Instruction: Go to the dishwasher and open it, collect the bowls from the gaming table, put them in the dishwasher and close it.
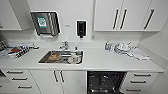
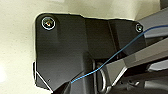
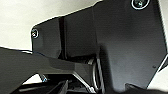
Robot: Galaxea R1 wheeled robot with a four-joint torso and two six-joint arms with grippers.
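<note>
With door down and dark racks showing, dishwasher (image 1: 106,82) low right under white tabletop (image 1: 100,61), right of sink (image 1: 61,57); pincer states impossible to tell.

The green label on the paper towel dispenser (image 1: 45,23) is too blurred to read.

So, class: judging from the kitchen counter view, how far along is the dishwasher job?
Done: the dishwasher under the counter looks open, its dark inside and racks on show. In hand: nothing that can be seen; the robot faces the counter, with no bowl visibly carried. Left: fetching the bowls from the gaming table, loading them and shutting the door. The sink holds dishes, but these are not the task's bowls.
</note>
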